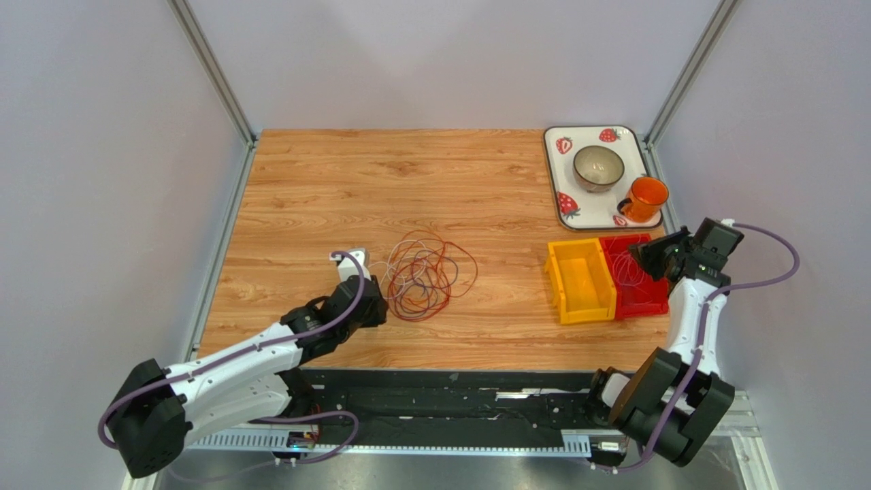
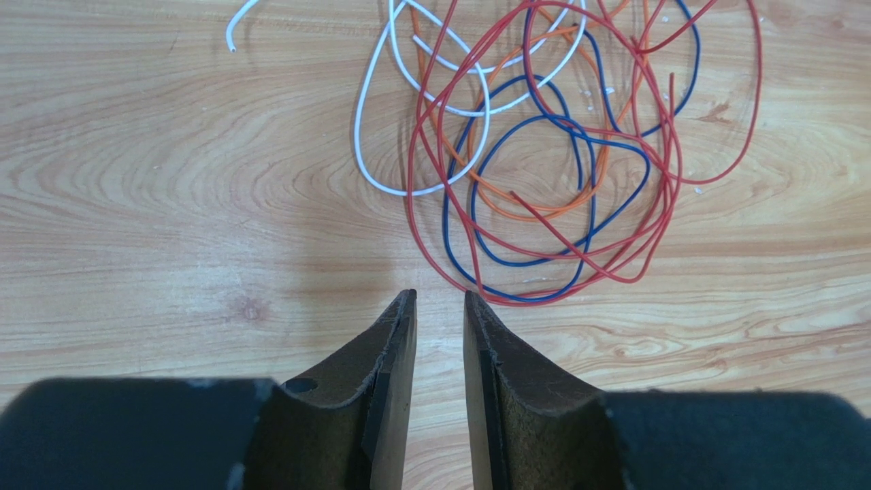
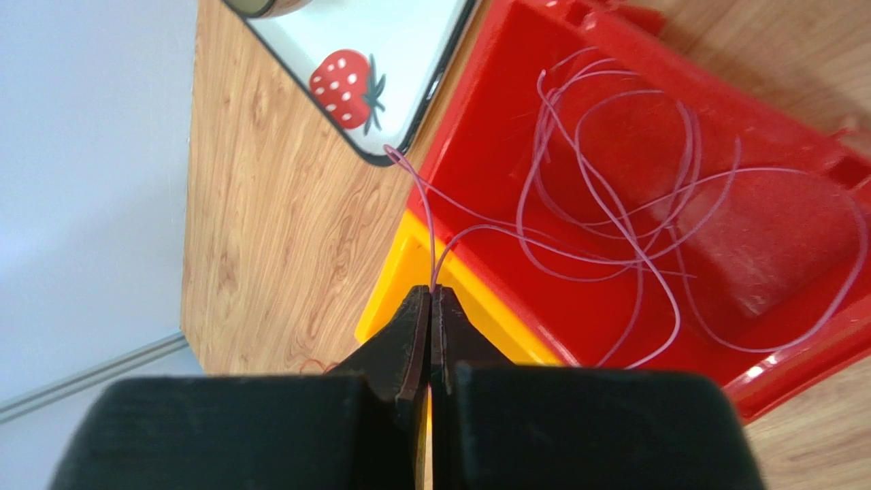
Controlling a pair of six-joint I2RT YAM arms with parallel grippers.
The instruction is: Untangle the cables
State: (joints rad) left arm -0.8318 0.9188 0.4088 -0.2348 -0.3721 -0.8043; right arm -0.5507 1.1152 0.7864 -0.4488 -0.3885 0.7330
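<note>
Surface: you are working on a wood-grain table (image 1: 337,184); pale plain walls (image 1: 112,153) and metal frame posts (image 1: 215,71) are closing it in on the left, far and right sides.

The tangle of cables (image 1: 421,274) is lying near the table's middle; in the left wrist view its red, blue, orange and white loops (image 2: 552,153) are crossing over each other flat on the wood.

Your left gripper (image 1: 376,308) is sitting just left of the tangle, released; its fingers (image 2: 394,337) are standing a narrow gap apart with only bare wood between them, and the nearest red loop is lying just ahead of the tips, not touching.

Your right gripper (image 3: 429,296) is clenching a pale cable (image 3: 634,204); that cable is coiling loosely inside the red bin (image 3: 491,153), with one strand running over the bin's rim to the pinched tips.

The yellow bin (image 1: 581,281) is touching the red one on its left; a strawberry tray (image 1: 557,174) at the far right corner is carrying a bowl (image 1: 598,168) and an orange cup (image 1: 644,199).
</note>
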